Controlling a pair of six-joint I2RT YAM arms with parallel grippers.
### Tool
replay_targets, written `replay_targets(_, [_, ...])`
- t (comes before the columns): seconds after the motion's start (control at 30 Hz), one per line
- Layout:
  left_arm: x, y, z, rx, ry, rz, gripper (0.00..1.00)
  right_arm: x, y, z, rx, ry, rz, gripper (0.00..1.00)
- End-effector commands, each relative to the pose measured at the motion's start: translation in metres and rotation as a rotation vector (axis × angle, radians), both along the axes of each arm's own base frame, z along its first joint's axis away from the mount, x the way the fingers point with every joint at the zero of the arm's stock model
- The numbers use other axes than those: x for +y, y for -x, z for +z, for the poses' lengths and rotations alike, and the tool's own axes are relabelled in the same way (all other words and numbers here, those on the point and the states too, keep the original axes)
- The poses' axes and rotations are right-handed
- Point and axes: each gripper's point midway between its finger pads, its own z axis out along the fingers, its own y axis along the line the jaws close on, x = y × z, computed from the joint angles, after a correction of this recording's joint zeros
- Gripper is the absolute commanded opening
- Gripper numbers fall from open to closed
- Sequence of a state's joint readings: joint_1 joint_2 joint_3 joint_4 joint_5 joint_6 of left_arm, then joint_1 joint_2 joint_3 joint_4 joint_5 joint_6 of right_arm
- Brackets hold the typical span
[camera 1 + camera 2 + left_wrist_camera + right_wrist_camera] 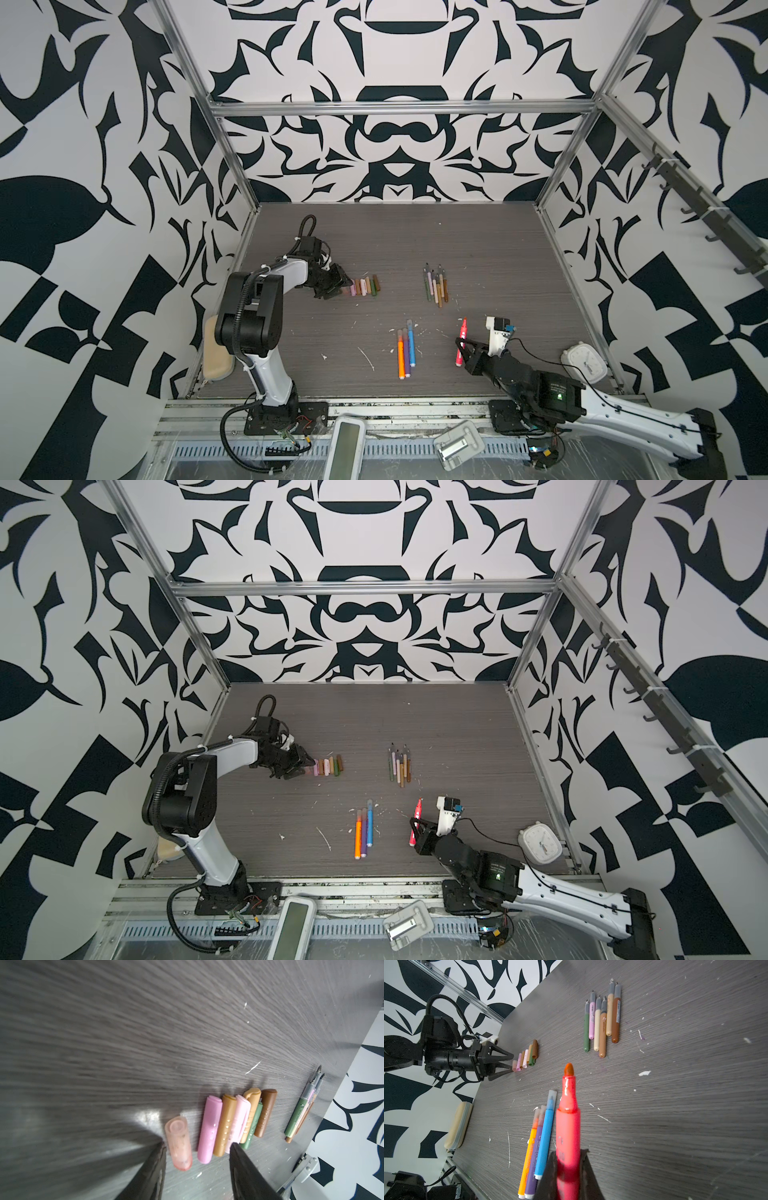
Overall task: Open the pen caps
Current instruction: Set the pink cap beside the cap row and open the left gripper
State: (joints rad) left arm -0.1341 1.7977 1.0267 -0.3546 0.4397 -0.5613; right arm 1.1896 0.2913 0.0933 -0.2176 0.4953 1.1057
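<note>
**Grey table inside patterned walls**

A dark grey wood-grain table (519,249), flecked with white scuffs, sits between black-and-white patterned walls (395,137) on an aluminium frame (399,107). The left gripper (338,286) has its jaws apart, with a pale cap (178,1142) lying between them beside the row of pen caps (365,286). The right gripper (568,1152) is clamped on an uncapped red pen (568,1124). Six uncapped pens (435,284) lie further back, and three capped pens (406,351) lie nearer the front. A white clock (584,365) rests at the right edge

caps row (365,286) left | open pens (435,286) right | 3 pens (406,353) in front, btwn them
</note>
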Motion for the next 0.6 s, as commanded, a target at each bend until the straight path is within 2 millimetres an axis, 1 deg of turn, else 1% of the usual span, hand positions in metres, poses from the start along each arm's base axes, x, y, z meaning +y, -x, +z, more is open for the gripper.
replay_targets(0.0, [-0.003, 0.001, 0.003, -0.004, 0.024, -0.004, 0.52, -0.008, -0.002, -0.007, 0.011, 0.034, -0.029, 0.00])
replay_targets(0.27, [-0.009, -0.005, 0.000, 0.011, 0.060, -0.007, 0.52, -0.008, -0.002, -0.007, 0.011, 0.036, -0.032, 0.00])
replay_targets(0.57, [-0.014, -0.004, -0.004, 0.029, 0.090, -0.018, 0.52, -0.008, -0.002, -0.008, 0.014, 0.039, -0.034, 0.00])
